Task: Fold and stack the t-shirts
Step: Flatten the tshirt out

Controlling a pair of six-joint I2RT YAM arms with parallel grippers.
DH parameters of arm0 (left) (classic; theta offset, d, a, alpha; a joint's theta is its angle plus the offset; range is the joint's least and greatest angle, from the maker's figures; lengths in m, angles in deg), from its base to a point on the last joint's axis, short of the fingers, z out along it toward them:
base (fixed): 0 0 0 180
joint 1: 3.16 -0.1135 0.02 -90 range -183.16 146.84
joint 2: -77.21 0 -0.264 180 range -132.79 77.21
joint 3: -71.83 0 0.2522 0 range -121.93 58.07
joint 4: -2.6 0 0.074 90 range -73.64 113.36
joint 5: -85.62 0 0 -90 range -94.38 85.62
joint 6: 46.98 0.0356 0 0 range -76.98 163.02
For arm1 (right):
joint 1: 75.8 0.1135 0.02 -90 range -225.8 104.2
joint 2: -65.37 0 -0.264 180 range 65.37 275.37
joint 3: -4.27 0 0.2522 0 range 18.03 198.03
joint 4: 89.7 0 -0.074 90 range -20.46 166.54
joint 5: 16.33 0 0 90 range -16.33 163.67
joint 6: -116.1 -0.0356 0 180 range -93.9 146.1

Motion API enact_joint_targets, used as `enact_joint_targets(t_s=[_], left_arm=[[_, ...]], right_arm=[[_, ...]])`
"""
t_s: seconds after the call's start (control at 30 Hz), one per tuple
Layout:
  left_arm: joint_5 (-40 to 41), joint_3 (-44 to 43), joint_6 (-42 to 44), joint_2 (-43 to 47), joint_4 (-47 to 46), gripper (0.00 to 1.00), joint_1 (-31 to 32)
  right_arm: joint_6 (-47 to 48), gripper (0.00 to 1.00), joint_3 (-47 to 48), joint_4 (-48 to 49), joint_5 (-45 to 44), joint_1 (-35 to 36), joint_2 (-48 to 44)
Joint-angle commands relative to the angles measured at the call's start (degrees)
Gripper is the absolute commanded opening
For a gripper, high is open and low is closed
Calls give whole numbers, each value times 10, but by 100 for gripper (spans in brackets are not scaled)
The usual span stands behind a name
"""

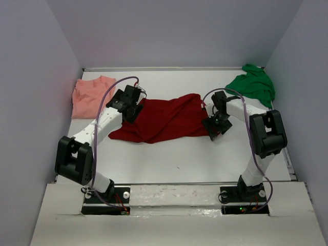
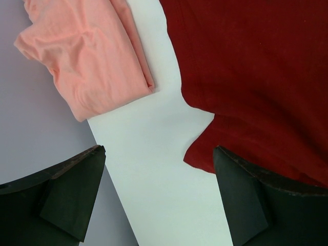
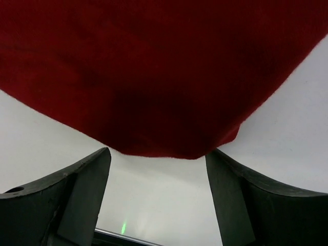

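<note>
The dark red shirt [image 1: 164, 119] lies spread and rumpled in the middle of the table. The salmon-pink shirt [image 1: 89, 95] lies folded at the far left by the wall. The bright green shirt [image 1: 252, 84] is bunched at the far right corner. My left gripper [image 1: 134, 106] is open over the red shirt's left edge [image 2: 256, 77], with the pink shirt [image 2: 92, 56] just beyond. My right gripper [image 1: 212, 127] is open at the red shirt's right edge [image 3: 164, 77], which hangs just ahead of its fingertips. Neither gripper holds cloth.
Grey walls close in the white table [image 1: 179, 159] on the left, back and right. A raised white ledge [image 1: 174, 195] runs along the near edge by the arm bases.
</note>
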Motion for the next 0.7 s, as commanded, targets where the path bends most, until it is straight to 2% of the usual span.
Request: enact_joint_targets(t_s=[0.0,0.07,0.27,0.37,0.47,0.67], left_arm=[[13,11,7,40,-4,99,-5],[15,15,9,44,-1,99,-6],[21,9,5,36,5,99,-7],[18,1,3,27,10,99,-7],[18,0,4,23,12,99,-8],[11,22,11,32,10,99,-7]], right_arm=[[4,78,26,36,11,-11,26],[4,75,30,37,14,-11,36],[10,56,36,42,21,-16,48],[13,37,34,42,21,-21,48],[17,2,30,43,17,-26,45],[22,0,36,43,-12,-54,18]])
